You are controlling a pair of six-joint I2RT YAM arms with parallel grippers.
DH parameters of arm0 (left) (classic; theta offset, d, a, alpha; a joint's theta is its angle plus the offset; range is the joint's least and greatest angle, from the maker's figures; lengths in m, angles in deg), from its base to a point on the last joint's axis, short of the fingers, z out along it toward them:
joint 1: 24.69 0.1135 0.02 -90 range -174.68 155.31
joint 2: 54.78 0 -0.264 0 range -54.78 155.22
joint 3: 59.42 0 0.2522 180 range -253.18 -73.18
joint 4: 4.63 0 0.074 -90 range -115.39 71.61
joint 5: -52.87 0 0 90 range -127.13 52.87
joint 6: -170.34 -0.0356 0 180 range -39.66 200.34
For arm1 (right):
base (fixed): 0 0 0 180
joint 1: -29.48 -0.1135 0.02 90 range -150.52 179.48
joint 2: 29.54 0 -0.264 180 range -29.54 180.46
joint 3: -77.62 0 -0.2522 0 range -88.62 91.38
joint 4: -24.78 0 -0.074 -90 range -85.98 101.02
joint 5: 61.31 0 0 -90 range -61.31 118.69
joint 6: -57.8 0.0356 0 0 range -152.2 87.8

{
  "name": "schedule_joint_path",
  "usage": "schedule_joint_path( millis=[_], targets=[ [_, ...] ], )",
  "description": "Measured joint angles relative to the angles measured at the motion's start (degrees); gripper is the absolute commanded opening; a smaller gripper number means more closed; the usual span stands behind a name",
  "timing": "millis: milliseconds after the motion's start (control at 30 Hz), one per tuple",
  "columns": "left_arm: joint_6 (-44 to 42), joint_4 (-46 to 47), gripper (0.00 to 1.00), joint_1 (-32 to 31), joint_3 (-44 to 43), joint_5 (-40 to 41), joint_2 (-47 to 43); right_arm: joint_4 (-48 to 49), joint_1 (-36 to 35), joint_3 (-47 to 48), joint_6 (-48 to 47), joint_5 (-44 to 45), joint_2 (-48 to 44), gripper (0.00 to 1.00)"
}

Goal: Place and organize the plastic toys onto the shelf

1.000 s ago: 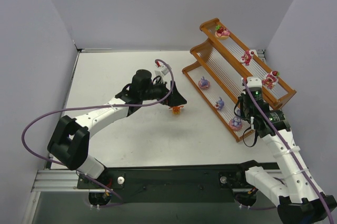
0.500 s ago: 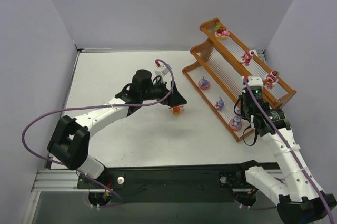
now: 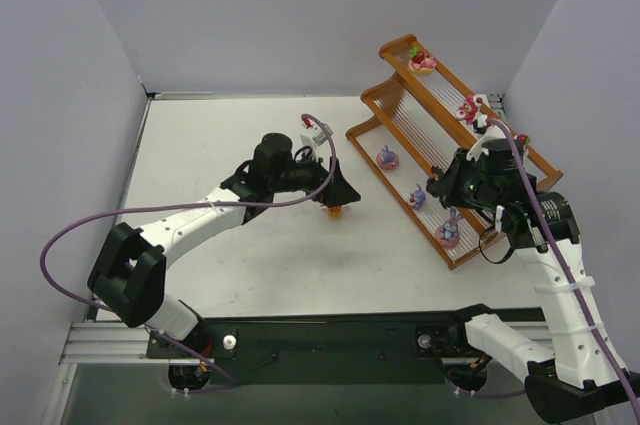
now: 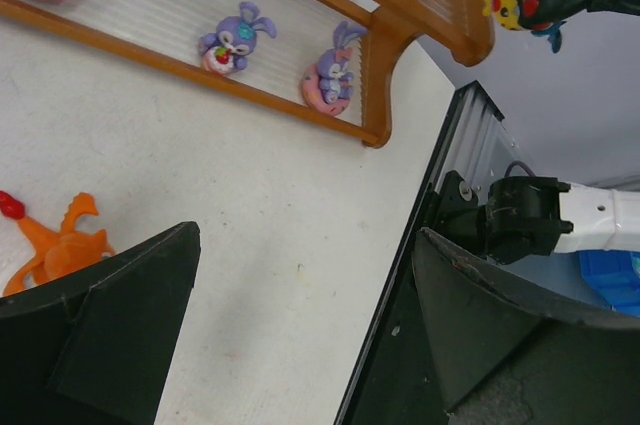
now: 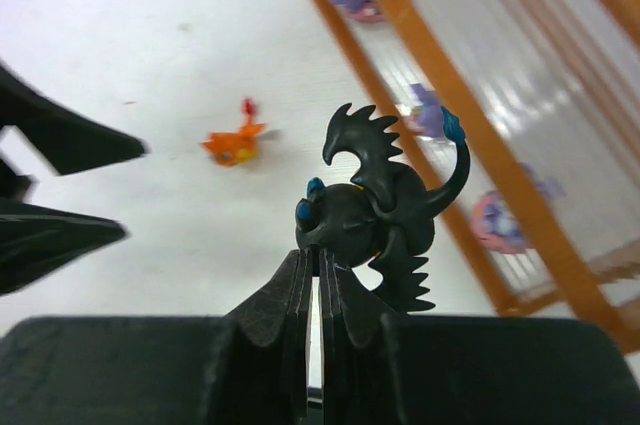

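Shelf (image 3: 398, 46) holding purple trio (image 3: 417, 197) low, pink ones (image 3: 467, 108) top, third probably half-hidden. Remaining: orange toy (image 3: 336, 209) on counter (image 3: 300, 257) under wide-open left pincer (image 4: 305, 275); black winged toy (image 5: 375, 215) clamped in right pincer (image 5: 315, 270).

White table (image 3: 250, 265) bearing an orange toy (image 3: 335, 209) and a shelf (image 3: 398, 47), purple toys (image 3: 387, 157) on its lowest tier, pink toys (image 3: 422, 61) on top.

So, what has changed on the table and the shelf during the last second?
The right gripper, shut on the black winged toy, lifted and swung left in the top view, away from the near end of the shelf. The left gripper, open, shifted slightly right by the orange toy. The orange toy and the three purple toys on the lowest tier did not move.
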Motion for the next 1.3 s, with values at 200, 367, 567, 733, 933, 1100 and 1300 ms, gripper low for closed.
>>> schedule_joint_path(
  millis=[200, 367, 567, 733, 933, 1100, 1300],
  targets=[
    [-3.98, 1.92, 0.97, -4.76, 0.35, 1.73, -5.16, -0.11, 0.0, 2.86, 10.49, -14.29, 1.55, 0.0],
    [-7.63, 8.0, 0.97, -8.26, 3.28, 4.68, -13.62, 0.66, 0.0, 3.19, 17.55, -22.75, 2.89, 0.0],
    [-10.05, 12.11, 0.93, -10.19, 3.41, 5.38, -16.52, 5.31, 0.0, 3.21, 24.0, -30.97, 3.48, 0.0],
    [-12.0, 11.5, 0.93, -11.98, 3.37, 5.33, -15.82, 10.95, 0.0, 2.67, 28.3, -36.15, 3.5, 0.0],
    [-14.95, 9.14, 0.94, -13.22, 2.91, 5.81, -15.1, 15.45, 0.0, 1.68, 31.52, -39.52, 3.52, 0.0],
    [-16.63, 8.11, 0.9, -13.57, 1.97, 7.65, -14.32, 17.9, 0.0, 1.31, 33.11, -41.31, 3.48, 0.0],
    [-17.9, 8.17, 0.84, -13.66, 1.57, 10.27, -13.94, 19.26, 0.0, 0.31, 34.14, -43.17, 3.48, 0.0]
  ],
)
